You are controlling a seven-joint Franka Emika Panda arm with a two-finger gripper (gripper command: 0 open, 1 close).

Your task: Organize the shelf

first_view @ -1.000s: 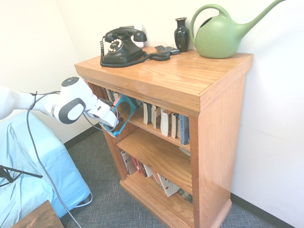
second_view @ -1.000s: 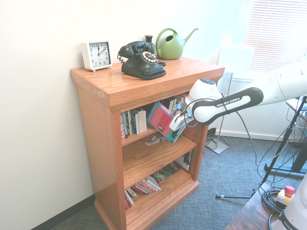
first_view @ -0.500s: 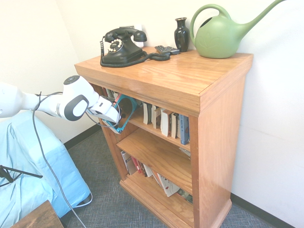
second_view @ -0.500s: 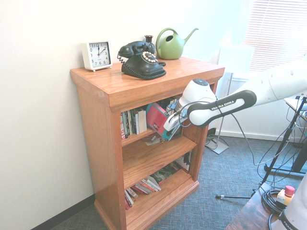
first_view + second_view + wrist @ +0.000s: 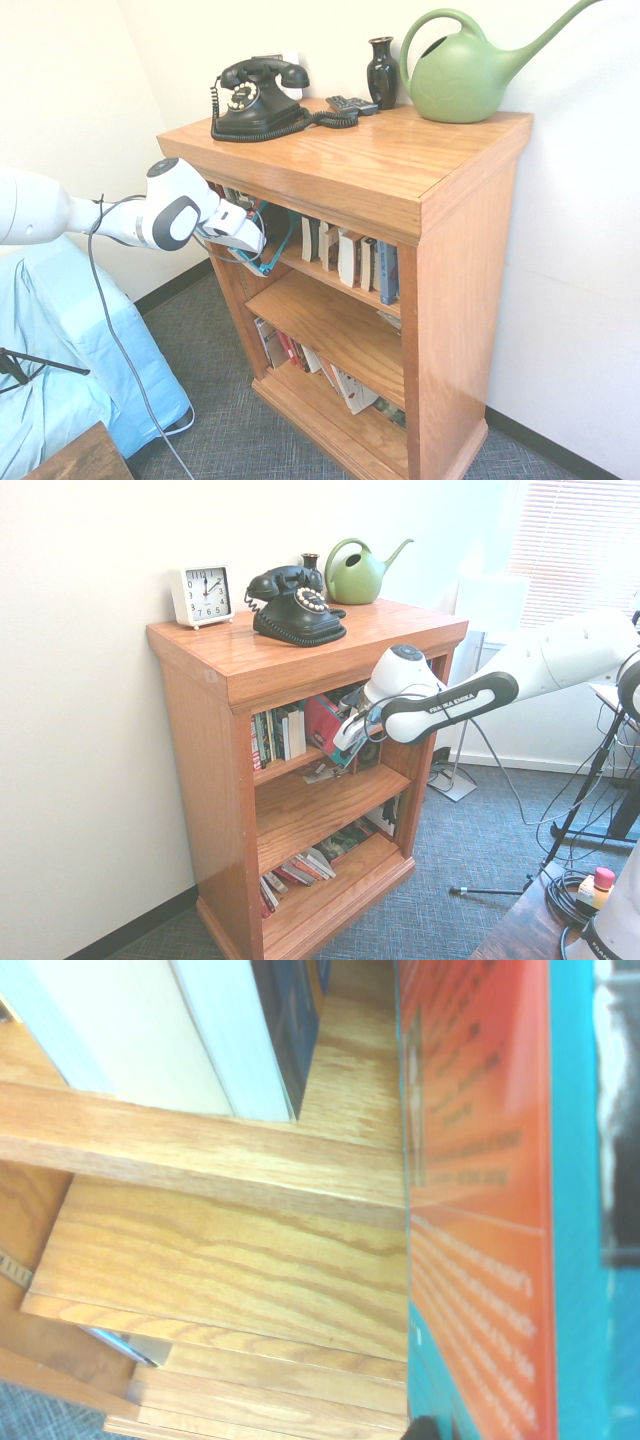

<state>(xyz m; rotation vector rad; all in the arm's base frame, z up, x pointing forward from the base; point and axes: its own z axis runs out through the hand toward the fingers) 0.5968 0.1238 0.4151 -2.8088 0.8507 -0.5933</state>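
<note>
Currently, the gripper [image 5: 349, 742] is closed on a teal-edged book [image 5: 322, 720], which it holds tilted at the upper tier of the shelf [image 5: 466, 240]. This shelf stands near the wall. On its top board are a black telephone [image 5: 261, 102], a dark vase [image 5: 382, 74], a green watering can [image 5: 460, 78] and a white clock [image 5: 203, 596].
</note>
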